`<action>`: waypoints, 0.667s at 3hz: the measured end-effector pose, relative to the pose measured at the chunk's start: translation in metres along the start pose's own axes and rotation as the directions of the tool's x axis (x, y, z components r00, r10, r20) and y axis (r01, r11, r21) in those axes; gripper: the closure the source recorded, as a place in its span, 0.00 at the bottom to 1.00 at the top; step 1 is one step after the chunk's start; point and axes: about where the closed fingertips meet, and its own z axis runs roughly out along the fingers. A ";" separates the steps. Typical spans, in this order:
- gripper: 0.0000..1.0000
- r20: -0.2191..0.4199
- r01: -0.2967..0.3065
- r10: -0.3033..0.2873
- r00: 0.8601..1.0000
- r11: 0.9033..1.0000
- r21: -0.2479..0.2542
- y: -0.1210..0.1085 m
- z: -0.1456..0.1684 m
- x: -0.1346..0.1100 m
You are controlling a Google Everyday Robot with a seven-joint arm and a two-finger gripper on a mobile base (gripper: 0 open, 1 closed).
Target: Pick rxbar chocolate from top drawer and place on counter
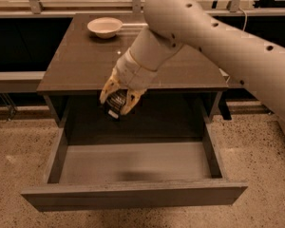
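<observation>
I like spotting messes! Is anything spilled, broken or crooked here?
Nothing is spilled or broken. The only crooked thing is the rxbar chocolate, held tilted in the gripper above the open top drawer, by the front edge of the counter. The white bowl sits upright on the counter.

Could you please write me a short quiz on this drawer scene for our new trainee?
1. True or false: the rxbar chocolate lies on the floor of the top drawer.
2. Where is the gripper? A: down on the drawer floor. B: above the open drawer, by the counter's front edge. C: over the white bowl.
3. What stands on the counter?

Key:
1. False; the gripper holds it in the air.
2. B.
3. The white bowl, at the back left.
</observation>
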 end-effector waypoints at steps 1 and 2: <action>1.00 -0.101 0.000 0.004 0.995 0.999 0.040 -0.035 -0.028 0.031; 1.00 -0.198 -0.055 0.061 0.978 0.998 0.033 -0.064 -0.038 0.079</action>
